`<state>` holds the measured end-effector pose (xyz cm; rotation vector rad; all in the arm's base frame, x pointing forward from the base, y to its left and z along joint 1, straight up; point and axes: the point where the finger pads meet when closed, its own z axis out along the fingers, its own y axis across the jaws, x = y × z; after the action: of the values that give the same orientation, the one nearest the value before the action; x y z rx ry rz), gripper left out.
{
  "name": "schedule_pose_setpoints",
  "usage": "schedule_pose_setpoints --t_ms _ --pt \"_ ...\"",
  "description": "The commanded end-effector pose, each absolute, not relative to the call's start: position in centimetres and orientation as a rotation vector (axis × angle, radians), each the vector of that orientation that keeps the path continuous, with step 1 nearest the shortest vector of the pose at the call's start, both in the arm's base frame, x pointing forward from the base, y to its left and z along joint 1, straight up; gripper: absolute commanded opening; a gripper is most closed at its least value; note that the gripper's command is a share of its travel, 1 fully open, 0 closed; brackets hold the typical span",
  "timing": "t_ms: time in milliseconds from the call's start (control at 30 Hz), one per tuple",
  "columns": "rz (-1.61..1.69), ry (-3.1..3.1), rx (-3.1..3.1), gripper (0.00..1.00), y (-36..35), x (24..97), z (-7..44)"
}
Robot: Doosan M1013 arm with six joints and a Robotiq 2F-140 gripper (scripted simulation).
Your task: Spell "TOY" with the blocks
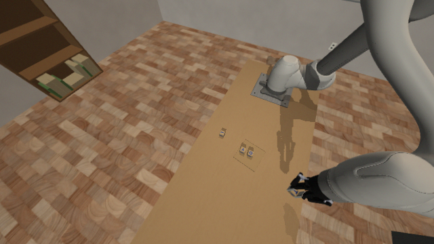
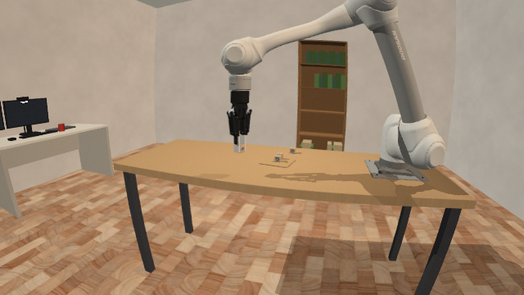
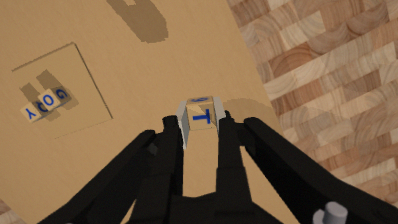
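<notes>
My gripper is shut on a wooden block with a blue T on top. It holds the block a little above the table near the table's long edge, well away from the mat. The thin square mat carries two blocks side by side, the Y block and the O block; in the exterior view they show as one small cluster. A fourth block lies off the mat on the table.
The table ends just beside the gripper, with parquet floor beyond. The arm's base plate is at the table's far end. A bookshelf and a desk with a monitor stand apart.
</notes>
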<state>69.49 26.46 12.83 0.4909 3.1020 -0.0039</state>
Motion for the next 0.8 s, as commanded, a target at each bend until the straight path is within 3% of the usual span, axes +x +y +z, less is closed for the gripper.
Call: schedule_pose_setpoints --t_ms 0,767 --pt "-0.003 3.128 0.274 0.16 25.5 69.3 12.9" --pt "-0.004 3.045 -0.771 0.16 22.9 68.2 13.1"
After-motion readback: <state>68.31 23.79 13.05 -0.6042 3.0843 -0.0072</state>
